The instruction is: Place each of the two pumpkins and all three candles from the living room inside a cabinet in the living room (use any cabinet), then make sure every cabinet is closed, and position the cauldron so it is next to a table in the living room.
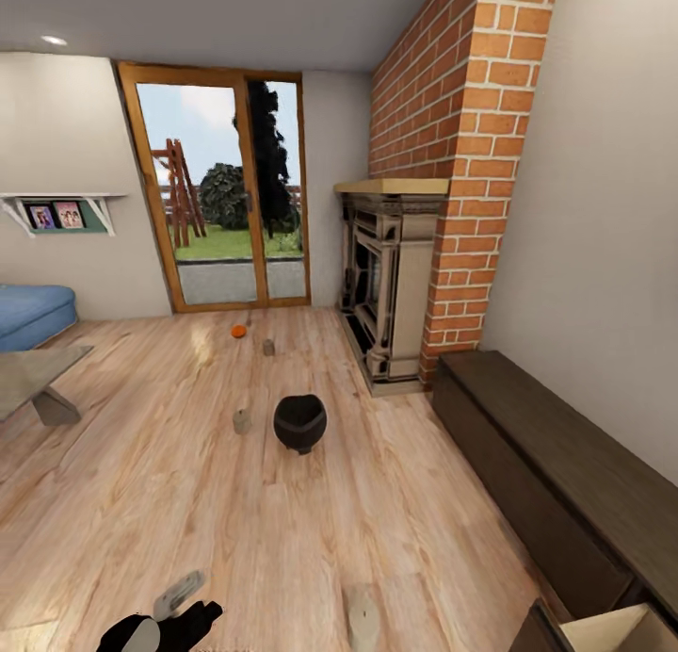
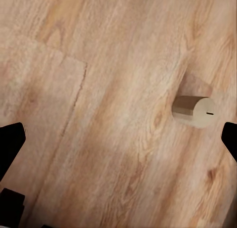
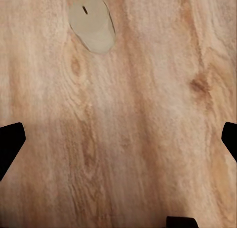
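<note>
On the wooden floor directly below the robot, one candle (image 1: pixel 363 616) stands within reach, and collecting it appears to be the step in hand. The left wrist view shows this kind of candle (image 2: pixel 194 111) standing between the spread tips of the left end effector (image 2: pixel 118 139), nearer one fingertip (image 2: pixel 230 139) than the other. The right wrist view shows a candle (image 3: pixel 92 23) ahead of the right end effector (image 3: pixel 118 139), whose tips also stand wide apart and empty.

Recommended procedure, as a judgement:
- Centre the candle between the fingers before descending; it sits off-centre now.
- Close across the cylinder's curved side, not its flat ends, since it stands upright on the floor.
- Carry it to the open drawer (image 1: pixel 612 633) of the cabinet (image 1: pixel 556 473) at the robot's right, where pale wood interior shows.

Other task items lie farther off. The cauldron (image 1: pixel 300 423) stands mid-floor, with a second candle (image 1: pixel 243 420) just beside it. A third candle (image 1: pixel 268 347) and one pumpkin (image 1: pixel 238 331) rest near the glass door (image 1: pixel 226 190).

Obstructions: the fireplace (image 1: pixel 391 285) projects beside the far end of the cabinet. A low table (image 1: pixel 38 374) stands at the left, well apart from the cauldron. The floor between the robot and the cabinet looks free.
</note>
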{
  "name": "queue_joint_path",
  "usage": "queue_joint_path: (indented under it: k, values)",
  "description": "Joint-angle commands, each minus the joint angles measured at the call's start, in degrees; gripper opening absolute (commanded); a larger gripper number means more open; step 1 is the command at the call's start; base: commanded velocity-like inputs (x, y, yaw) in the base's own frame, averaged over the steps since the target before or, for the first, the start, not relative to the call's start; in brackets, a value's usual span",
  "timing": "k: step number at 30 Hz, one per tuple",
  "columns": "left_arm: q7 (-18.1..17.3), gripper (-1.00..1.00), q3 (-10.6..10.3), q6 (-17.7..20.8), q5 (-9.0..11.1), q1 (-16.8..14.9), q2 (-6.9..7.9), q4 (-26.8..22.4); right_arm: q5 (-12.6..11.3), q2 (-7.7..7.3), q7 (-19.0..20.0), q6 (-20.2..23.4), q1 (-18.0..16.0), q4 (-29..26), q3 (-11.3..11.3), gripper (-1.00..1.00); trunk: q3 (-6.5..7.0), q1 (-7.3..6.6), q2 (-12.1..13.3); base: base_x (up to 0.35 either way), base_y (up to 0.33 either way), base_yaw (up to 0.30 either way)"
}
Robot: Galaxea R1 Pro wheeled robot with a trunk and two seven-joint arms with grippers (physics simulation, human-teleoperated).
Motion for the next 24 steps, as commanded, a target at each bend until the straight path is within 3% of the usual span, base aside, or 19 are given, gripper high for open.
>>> queue_joint_path:
  k: [1, 13, 20, 24]
  values:
    - [0.5, 1.0, -0.3, 0.0, 0.6, 0.0, 0.06, -0.1, -0.6, -0.05, 0.1, -0.3, 0.0, 0.1, 0.4, 1.0, -0.06, 0.0, 0.0, 0.024, 0.0, 0.274]
    - [0.5, 1.0, -0.3, 0.0, 0.6, 0.0, 0.06, -0.1, -0.6, -0.05, 0.1, -0.2, 0.0, 0.2, 0.4, 1.0, -0.06, 0.0, 0.0, 0.011, 0.0, 0.274]
    - [0.5, 1.0, -0.3, 0.0, 0.6, 0.0, 0.13, -0.1, -0.6, -0.05, 0.2, -0.2, 0.0, 0.1, 0.4, 1.0, -0.06, 0.0, 0.0, 0.242, 0.0, 0.267]
    - [0.5, 1.0, -0.3, 0.0, 0.6, 0.0, 0.13, -0.1, -0.6, -0.05, 0.2, -0.2, 0.0, 0.1, 0.3, 1.0, -0.06, 0.0, 0.0, 0.276, 0.0, 0.083]
